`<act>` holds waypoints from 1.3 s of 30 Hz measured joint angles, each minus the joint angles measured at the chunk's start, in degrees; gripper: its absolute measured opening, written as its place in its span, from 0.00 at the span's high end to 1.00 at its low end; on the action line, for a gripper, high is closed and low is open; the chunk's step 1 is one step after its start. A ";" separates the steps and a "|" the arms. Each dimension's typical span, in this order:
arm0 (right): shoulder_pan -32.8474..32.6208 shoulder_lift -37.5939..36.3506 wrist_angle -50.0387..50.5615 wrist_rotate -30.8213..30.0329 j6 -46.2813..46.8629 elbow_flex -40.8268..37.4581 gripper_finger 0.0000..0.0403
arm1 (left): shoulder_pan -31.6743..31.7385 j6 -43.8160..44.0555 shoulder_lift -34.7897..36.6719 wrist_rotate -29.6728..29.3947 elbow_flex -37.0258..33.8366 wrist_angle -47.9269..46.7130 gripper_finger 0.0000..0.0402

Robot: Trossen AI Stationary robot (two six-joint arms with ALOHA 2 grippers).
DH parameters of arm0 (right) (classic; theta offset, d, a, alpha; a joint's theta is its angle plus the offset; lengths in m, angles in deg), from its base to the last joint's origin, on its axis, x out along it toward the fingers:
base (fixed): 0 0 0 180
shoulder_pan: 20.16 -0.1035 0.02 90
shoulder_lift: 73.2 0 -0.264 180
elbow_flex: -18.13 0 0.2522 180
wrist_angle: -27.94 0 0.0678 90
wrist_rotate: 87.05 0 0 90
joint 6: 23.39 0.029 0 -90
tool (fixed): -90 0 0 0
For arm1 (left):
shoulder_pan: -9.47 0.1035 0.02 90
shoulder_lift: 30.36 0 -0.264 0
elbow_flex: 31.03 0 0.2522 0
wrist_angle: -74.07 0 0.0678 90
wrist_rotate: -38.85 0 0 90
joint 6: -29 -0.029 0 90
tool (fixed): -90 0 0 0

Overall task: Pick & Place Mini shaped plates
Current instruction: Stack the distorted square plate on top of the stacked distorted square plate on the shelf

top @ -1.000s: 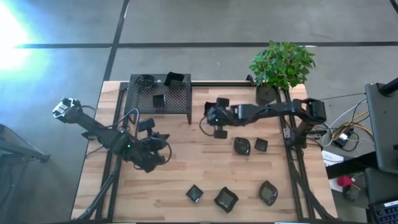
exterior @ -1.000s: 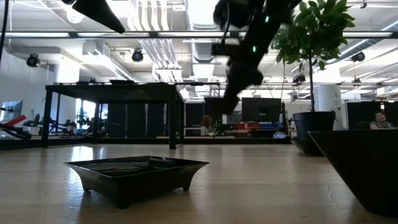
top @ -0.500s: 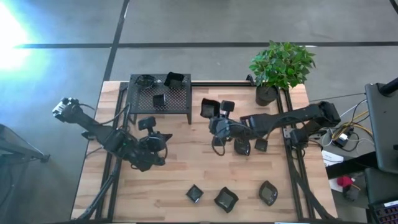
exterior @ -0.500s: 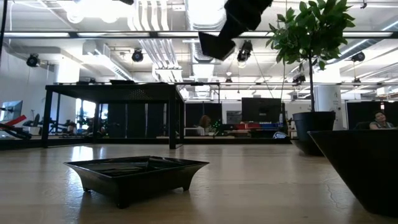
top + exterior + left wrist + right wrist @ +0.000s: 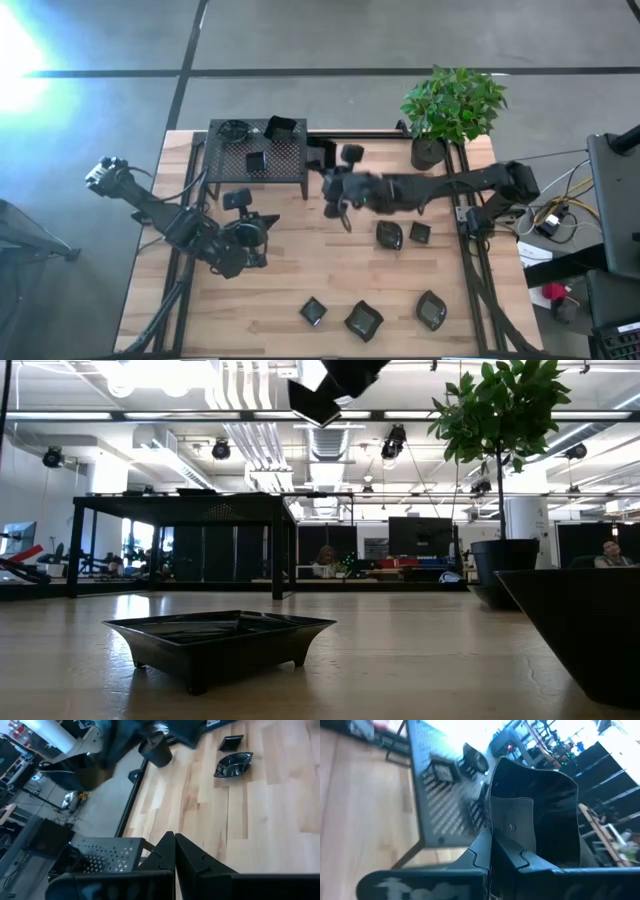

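Plates, near to far: three along the front edge (image 5: 362,319), two mid-table (image 5: 390,236), one pinched in the right gripper (image 5: 492,842) beside the perforated stand (image 5: 256,160), three already on it; left gripper (image 5: 175,851) pressed together, idle.

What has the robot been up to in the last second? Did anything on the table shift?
The right gripper, shut on a square plate, rose from the table up to the right end of the perforated stand, rising to the top of the low view. The left gripper barely shifted and stayed shut. The loose plates, such as the leaf-shaped one, and the plant did not move.
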 joint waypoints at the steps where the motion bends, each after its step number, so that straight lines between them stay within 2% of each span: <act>1: 1.11 0.09 -0.72 1.84 -0.23 0.22 0.98 | -0.01 0.00 0.00 0.00 0.00 -0.01 1.00; 5: 4.13 0.84 -0.75 5.91 -2.41 0.30 0.98 | -0.03 -2.18 0.00 -2.97 0.00 -0.02 1.00; 10: 5.16 1.03 -0.48 7.70 -5.67 -0.09 0.98 | 0.54 -12.49 -0.11 -4.72 0.00 0.15 1.00; 13: 5.11 1.03 -0.49 8.23 -5.26 -0.12 0.98 | 1.10 -15.59 -0.11 -9.91 0.00 3.63 0.99; 18: 4.95 1.03 -0.53 9.55 -5.21 -0.20 0.98 | 2.06 -15.74 -0.11 -14.83 0.00 7.45 0.90; 23: 4.83 1.03 -0.53 9.77 -4.50 -0.24 0.98 | 2.98 -14.88 -0.11 -17.00 0.07 15.51 0.80; 29: 3.86 1.14 -0.58 10.93 -10.57 -0.35 0.98 | 7.11 -8.38 -0.11 -17.17 0.07 27.20 0.79; 35: 2.61 1.14 -0.53 10.71 -17.29 -0.38 0.98 | 13.02 -0.75 -0.09 -16.53 0.07 28.57 0.79; 39: 1.90 1.14 -0.53 10.58 -21.73 -0.38 0.98 | 15.17 1.31 -0.07 -11.02 0.07 28.05 0.79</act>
